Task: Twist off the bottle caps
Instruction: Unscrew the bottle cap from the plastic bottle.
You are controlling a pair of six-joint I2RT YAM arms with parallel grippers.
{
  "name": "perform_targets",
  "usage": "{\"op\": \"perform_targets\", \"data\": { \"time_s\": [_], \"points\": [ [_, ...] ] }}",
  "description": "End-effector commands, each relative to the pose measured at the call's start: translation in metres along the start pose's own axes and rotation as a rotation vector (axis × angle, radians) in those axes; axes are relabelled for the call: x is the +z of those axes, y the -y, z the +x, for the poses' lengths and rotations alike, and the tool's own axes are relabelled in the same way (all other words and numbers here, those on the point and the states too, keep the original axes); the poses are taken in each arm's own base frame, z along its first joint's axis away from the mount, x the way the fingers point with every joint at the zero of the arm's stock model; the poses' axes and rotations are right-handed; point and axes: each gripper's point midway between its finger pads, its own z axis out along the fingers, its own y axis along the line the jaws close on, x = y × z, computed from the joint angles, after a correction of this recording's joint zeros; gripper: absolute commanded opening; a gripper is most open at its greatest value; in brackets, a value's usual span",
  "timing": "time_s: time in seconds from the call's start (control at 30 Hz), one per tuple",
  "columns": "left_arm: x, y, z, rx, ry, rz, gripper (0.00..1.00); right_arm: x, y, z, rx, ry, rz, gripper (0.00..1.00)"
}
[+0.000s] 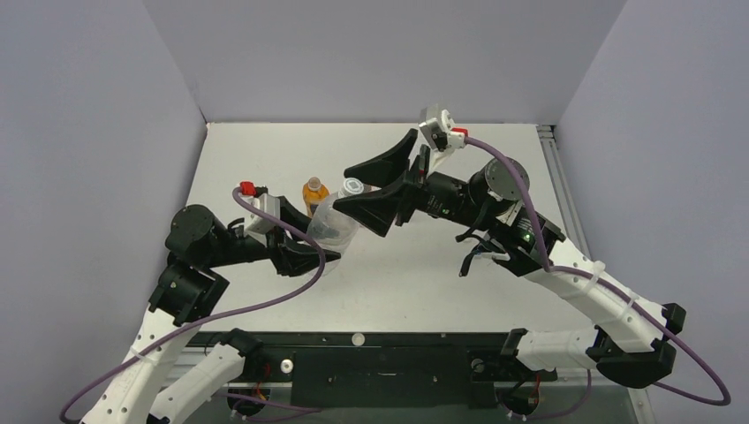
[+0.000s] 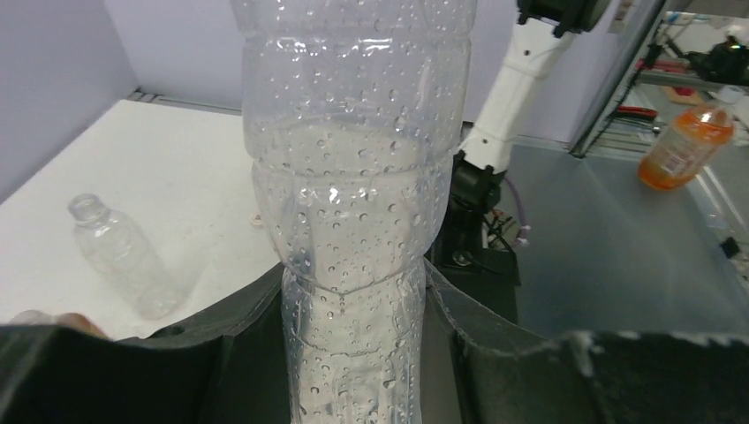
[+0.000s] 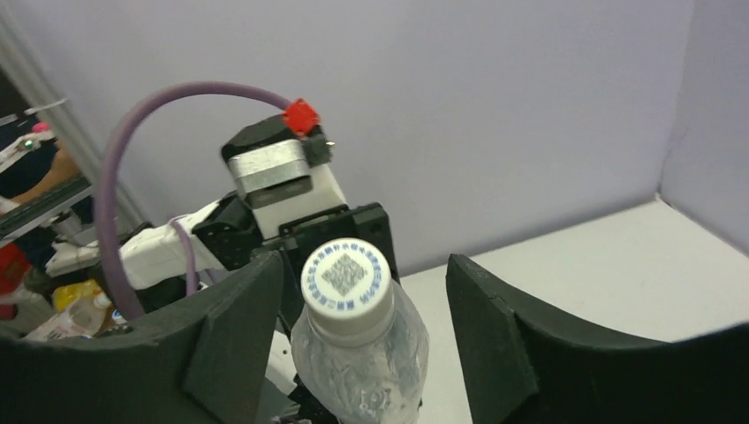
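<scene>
The left gripper (image 1: 311, 254) had its jaws clamped on the clear, droplet-beaded plastic bottle (image 1: 334, 226), which we saw tilted over the white table (image 1: 265, 150). The right gripper (image 3: 362, 291) held its jaws apart, flanking the bottle's round white plastic cap (image 3: 346, 281) without touching it

A clear colourless plastic bottle (image 2: 353, 177), beaded with droplets inside, hangs tilted above the counter (image 1: 424, 283), its narrow waist clamped in the left pincer (image 2: 353, 287). Its white round screw cap (image 3: 346, 281), printed blue on top, sits on the neck between the right pincer's (image 3: 362, 265) parted fingers. A small orange bottle (image 1: 314, 196) stands upright just behind. A second clear bottle (image 2: 119, 256), uncapped, rests on the counter
</scene>
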Motion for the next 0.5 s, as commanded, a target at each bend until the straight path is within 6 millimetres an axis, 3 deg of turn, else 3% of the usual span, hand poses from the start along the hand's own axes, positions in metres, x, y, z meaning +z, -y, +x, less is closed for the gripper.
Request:
{"op": "perform_targets", "data": {
  "time_s": [0.0, 0.07, 0.2, 0.3, 0.47],
  "points": [
    [-0.006, -0.033, -0.009, 0.148, 0.041, -0.19, 0.0, -0.017, 0.032, -0.018, -0.039, 0.032, 0.235, 0.67],
    [-0.011, -0.053, -0.007, 0.185, 0.048, -0.292, 0.0, -0.025, 0.047, -0.024, -0.035, 0.052, 0.35, 0.77],
    [-0.022, -0.084, 0.0, 0.294, 0.03, -0.447, 0.0, -0.034, 0.06, -0.038, -0.027, 0.109, 0.544, 0.81],
    [-0.029, -0.103, 0.007, 0.325, 0.016, -0.539, 0.0, -0.026, 0.062, -0.028, -0.004, 0.097, 0.645, 0.82],
    [-0.035, -0.115, 0.008, 0.36, 0.017, -0.608, 0.0, -0.012, 0.072, -0.019, 0.117, 0.163, 0.746, 0.81]
  ]
}}
